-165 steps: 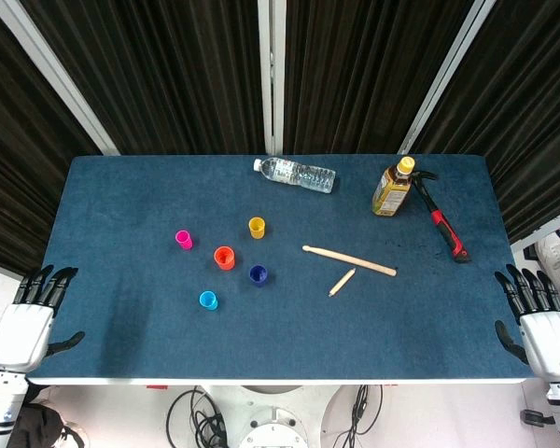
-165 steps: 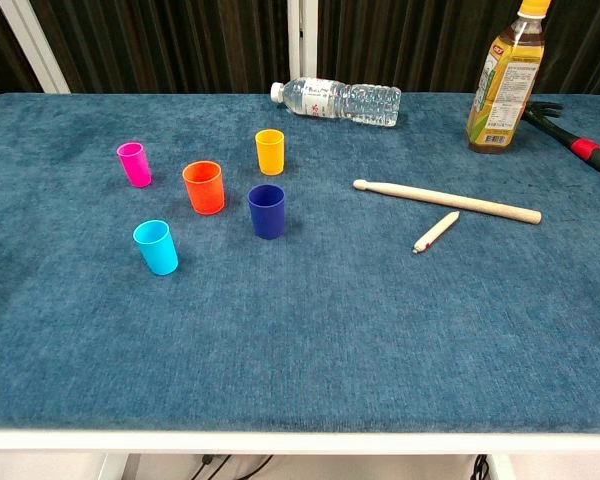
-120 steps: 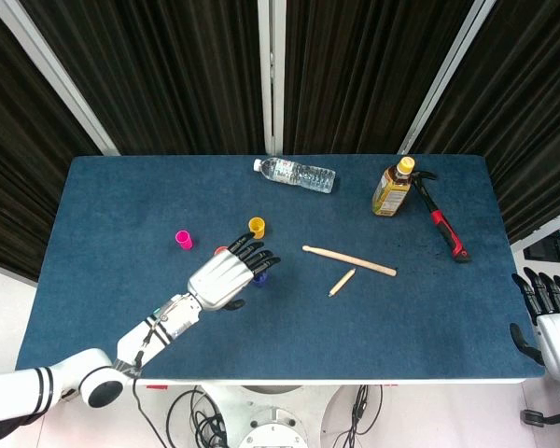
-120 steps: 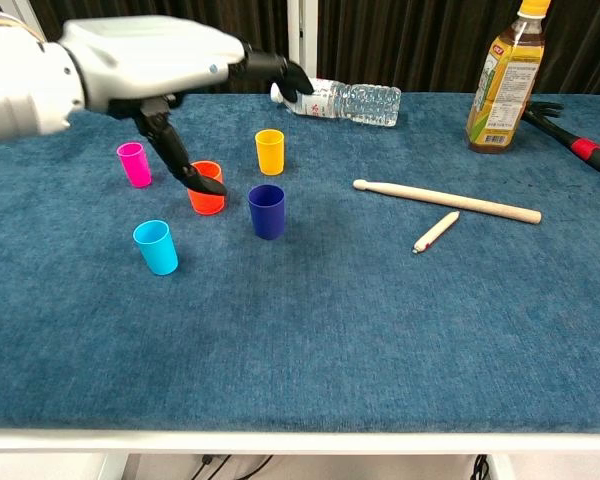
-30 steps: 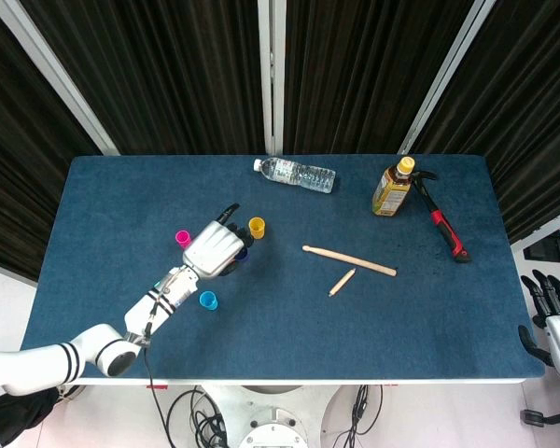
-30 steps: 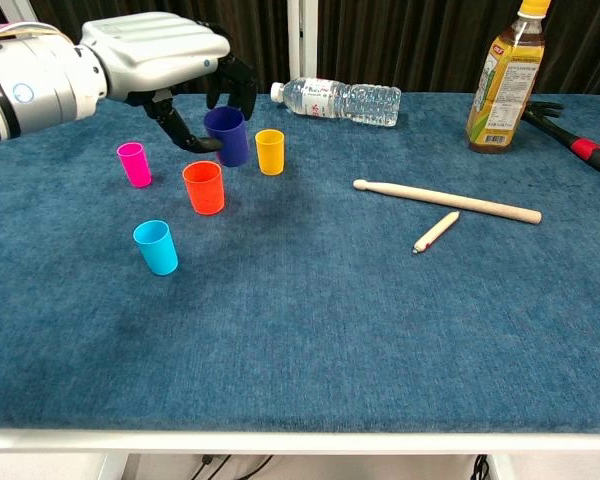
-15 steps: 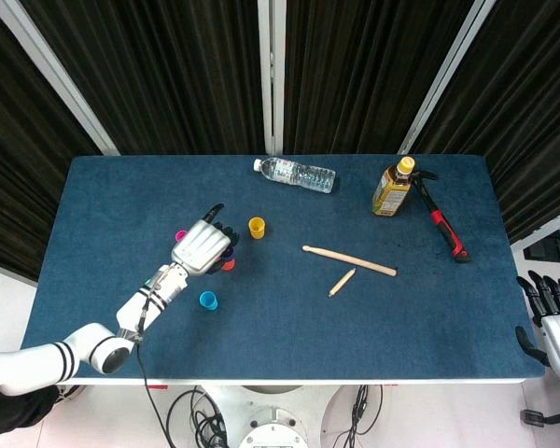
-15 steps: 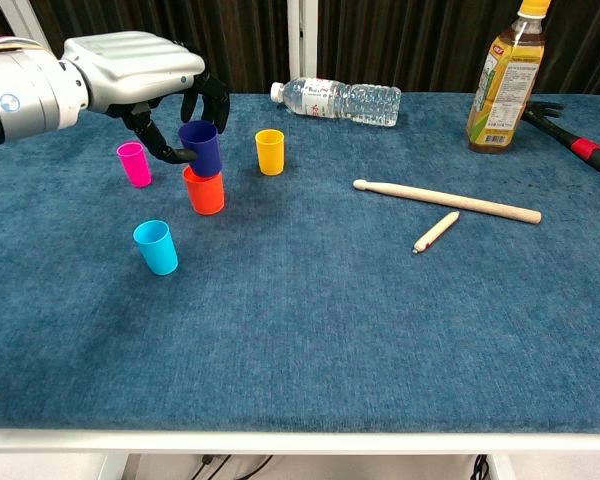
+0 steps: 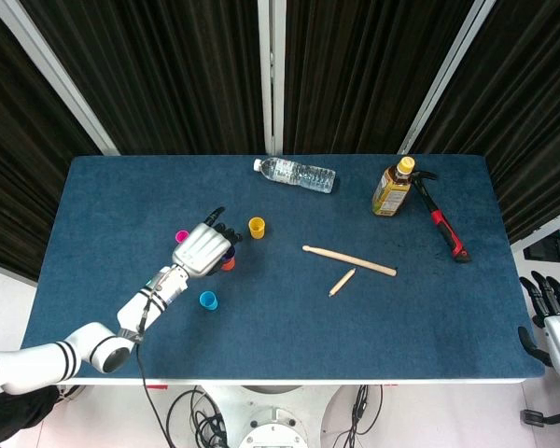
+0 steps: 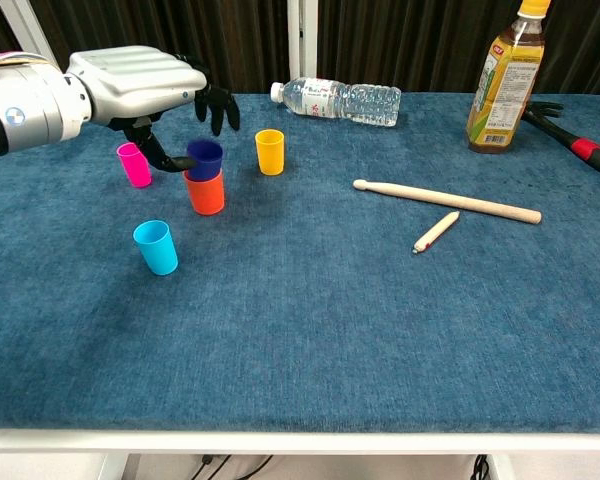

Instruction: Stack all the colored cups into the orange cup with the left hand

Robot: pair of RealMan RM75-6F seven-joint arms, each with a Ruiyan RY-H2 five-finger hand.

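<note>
One cup (image 10: pixel 205 157) sits nested in another cup (image 10: pixel 206 192); third cup (image 10: pixel 134 165) to its left, fourth (image 10: pixel 270 151) right, fifth (image 10: pixel 156 247) nearer. Water bottle (image 10: pixel 336 100) lies far behind. Drumstick (image 10: pixel 446 201) and pen (image 10: pixel 436 231) right, pen nearer.

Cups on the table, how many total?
5. Dark blue cup nested in the orange cup, under the left hand; pink cup to their left; yellow cup to their right; light blue cup nearest the camera.
</note>
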